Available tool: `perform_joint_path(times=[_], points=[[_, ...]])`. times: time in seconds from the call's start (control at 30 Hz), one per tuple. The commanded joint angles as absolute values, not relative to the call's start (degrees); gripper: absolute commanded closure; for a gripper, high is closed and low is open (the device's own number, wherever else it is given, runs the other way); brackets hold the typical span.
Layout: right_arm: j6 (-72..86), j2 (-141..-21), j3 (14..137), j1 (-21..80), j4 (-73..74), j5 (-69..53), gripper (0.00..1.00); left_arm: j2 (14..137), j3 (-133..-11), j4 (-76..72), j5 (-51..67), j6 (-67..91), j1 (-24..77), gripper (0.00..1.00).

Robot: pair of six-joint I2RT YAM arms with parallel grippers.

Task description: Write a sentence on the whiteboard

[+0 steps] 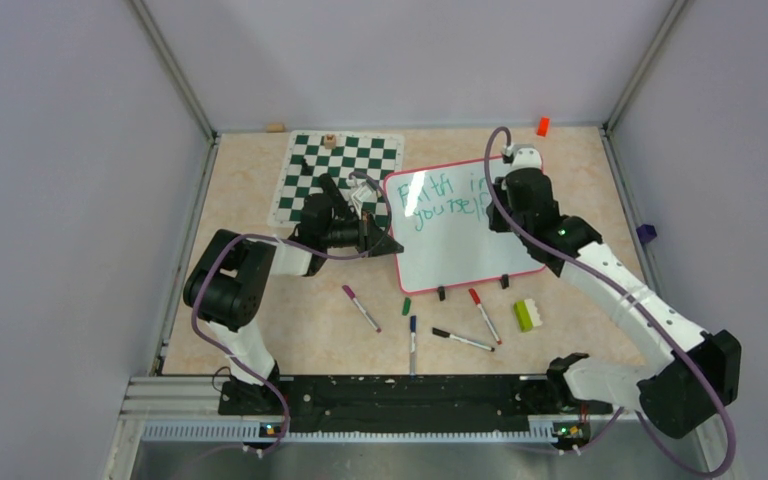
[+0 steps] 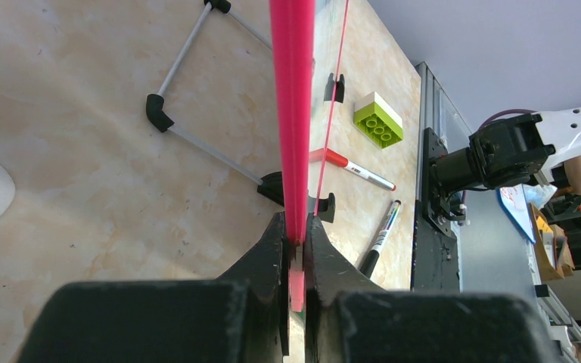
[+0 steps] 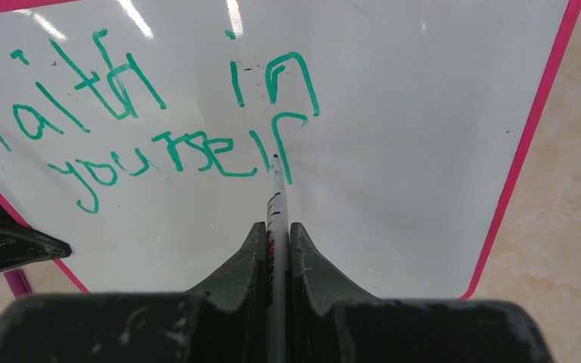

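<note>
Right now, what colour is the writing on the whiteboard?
The writing on the whiteboard is teal green, clearest in the right wrist view.

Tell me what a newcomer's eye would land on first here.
The glossy white whiteboard with a red-pink frame mid-table stands out, bearing teal-green handwriting reading "Faith in yourself". The right gripper is shut on a thin white marker, tip at the last letter, while the left gripper pinches the board's left edge. Behind it, to the left, lies a green-and-white checkered chess mat.
</note>
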State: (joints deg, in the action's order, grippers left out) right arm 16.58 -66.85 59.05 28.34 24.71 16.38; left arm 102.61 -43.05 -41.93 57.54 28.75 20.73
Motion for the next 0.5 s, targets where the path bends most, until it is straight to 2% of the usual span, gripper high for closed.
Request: perform_joint_path(times=[0.0,0.3,0.47], points=[[16.3,-67.6,61.9,27.9,22.2,15.8,1.00,101.9,-43.2,-38.2,58.2,27.1,21.0,1.00],[16.5,-69.2,61.5,27.9,21.5,16.3,1.00,101.8,-43.2,-38.1,58.3,27.0,21.0,1.00],[17.1,-70.0,61.6,27.9,22.6,20.6,1.00,101.8,-43.2,-38.0,58.1,26.8,21.0,1.00]])
